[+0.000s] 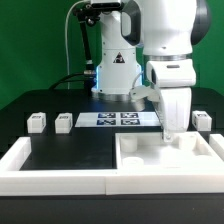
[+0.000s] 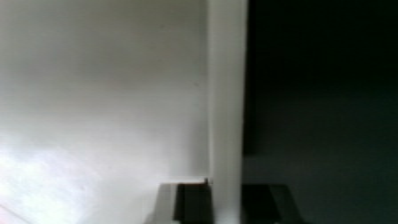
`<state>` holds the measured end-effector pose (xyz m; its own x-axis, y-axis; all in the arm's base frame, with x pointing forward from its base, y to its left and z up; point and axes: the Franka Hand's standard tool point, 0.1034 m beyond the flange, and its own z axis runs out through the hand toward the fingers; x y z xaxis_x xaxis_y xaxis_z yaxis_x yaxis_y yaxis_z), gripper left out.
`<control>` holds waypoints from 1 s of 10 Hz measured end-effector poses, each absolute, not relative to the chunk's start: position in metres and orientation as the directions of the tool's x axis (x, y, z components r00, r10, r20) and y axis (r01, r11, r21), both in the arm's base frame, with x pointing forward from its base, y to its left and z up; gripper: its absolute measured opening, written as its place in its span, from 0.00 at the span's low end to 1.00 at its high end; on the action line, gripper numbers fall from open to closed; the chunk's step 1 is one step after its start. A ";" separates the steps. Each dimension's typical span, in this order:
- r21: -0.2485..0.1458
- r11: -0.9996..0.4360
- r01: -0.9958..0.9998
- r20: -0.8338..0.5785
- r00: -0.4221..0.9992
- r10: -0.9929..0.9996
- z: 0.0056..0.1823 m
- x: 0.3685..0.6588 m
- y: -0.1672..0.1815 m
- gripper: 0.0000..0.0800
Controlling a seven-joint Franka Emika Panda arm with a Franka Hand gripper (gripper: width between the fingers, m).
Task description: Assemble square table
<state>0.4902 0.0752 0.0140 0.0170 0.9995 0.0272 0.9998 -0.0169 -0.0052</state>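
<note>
White plastic tabletop (image 1: 150,168) lies flat at front of black table (image 1: 60,148), on exterior view's right, beside rim wall (image 1: 45,172). Fingers (image 2: 180,204) pinch its thin edge. Risk: narrow grip slips, or slab twists and jams against wall. Legs (image 1: 37,121) stand well apart.

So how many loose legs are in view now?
3. Two legs stand at the exterior view's left, beside the marker board; one at the view's right. The arm may hide a fourth.
</note>
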 end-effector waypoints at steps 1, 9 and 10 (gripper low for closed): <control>-0.010 -0.022 1.000 0.027 0.022 0.999 0.014 0.490 0.081 0.07; -0.011 -0.076 0.997 0.028 0.076 0.997 0.013 0.487 0.087 0.36; -0.011 -0.076 0.997 0.028 0.076 0.997 0.013 0.487 0.087 0.59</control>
<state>0.4873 0.0871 0.0130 0.0764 0.9967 0.0276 0.9970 -0.0762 -0.0111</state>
